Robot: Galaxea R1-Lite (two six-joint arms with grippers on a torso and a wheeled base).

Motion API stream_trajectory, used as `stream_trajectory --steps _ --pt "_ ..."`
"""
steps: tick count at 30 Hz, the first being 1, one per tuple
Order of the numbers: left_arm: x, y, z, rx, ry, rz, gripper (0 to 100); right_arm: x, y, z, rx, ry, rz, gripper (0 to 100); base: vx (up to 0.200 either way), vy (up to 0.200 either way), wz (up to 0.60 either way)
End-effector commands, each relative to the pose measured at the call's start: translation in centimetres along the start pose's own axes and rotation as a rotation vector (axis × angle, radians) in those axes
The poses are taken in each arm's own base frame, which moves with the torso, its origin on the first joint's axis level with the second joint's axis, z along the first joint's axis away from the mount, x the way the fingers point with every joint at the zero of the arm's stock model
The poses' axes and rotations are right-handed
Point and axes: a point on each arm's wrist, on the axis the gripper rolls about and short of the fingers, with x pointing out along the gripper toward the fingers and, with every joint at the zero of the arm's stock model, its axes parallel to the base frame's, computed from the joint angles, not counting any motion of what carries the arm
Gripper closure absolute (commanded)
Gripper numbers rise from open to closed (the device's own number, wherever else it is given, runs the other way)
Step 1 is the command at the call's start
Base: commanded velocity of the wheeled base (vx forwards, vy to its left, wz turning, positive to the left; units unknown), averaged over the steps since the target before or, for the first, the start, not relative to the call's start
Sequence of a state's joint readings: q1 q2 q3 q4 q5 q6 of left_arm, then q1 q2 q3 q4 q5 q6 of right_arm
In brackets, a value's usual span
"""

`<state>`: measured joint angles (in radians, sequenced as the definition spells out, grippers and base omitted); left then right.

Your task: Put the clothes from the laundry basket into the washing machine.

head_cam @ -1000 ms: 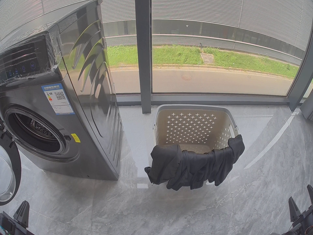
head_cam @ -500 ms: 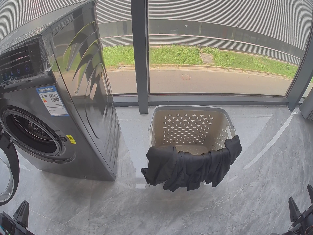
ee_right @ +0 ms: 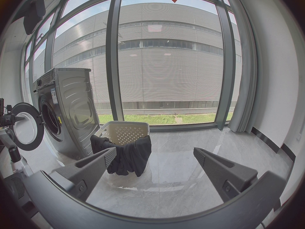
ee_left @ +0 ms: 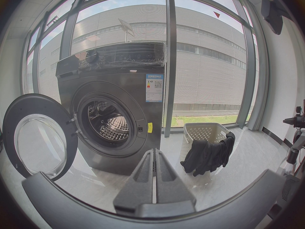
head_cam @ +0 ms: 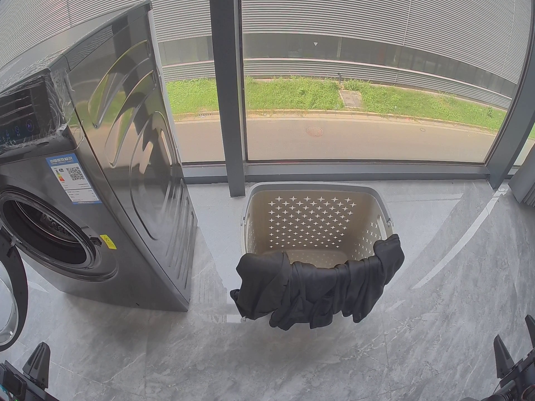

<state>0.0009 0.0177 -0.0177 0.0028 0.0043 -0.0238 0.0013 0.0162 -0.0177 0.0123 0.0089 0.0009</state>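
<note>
A cream laundry basket (head_cam: 312,188) stands on the floor by the window. Black clothes (head_cam: 312,293) hang over its near rim. To its left is the grey washing machine (head_cam: 128,157), its round door (head_cam: 8,302) swung open and the drum (head_cam: 47,232) exposed. My left gripper (ee_left: 154,155) is shut with nothing in it, low and well short of the machine (ee_left: 117,80). My right gripper (ee_right: 154,153) is open and empty, far back from the basket (ee_right: 124,131) and the clothes (ee_right: 127,156).
Grey marble floor (head_cam: 312,357) lies open between me and the basket. A dark window post (head_cam: 225,84) rises behind the gap between machine and basket. Glass panes close off the far side, and a curtain (ee_right: 243,89) hangs at the right wall.
The whole head picture has slid left, so the camera has moved. The basket, clothes and machine keep their places relative to one another.
</note>
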Motion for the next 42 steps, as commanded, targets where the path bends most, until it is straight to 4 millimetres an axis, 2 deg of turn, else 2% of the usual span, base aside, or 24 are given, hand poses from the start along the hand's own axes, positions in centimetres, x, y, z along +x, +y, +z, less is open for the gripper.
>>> stream_trajectory --steps 1,37,42 --pt "0.01 0.01 -0.53 -0.002 0.002 0.001 100 0.00 0.00 -0.35 -0.001 0.000 0.001 0 0.000 -0.200 0.00" --pt "0.00 0.01 -0.53 0.008 0.000 0.004 100 0.00 0.00 -0.35 0.001 0.000 0.001 0 0.000 0.000 0.00" --pt "0.00 0.02 -0.53 0.008 0.000 0.003 100 0.00 0.00 -0.35 -0.001 0.000 0.001 0 0.000 -0.200 0.00"
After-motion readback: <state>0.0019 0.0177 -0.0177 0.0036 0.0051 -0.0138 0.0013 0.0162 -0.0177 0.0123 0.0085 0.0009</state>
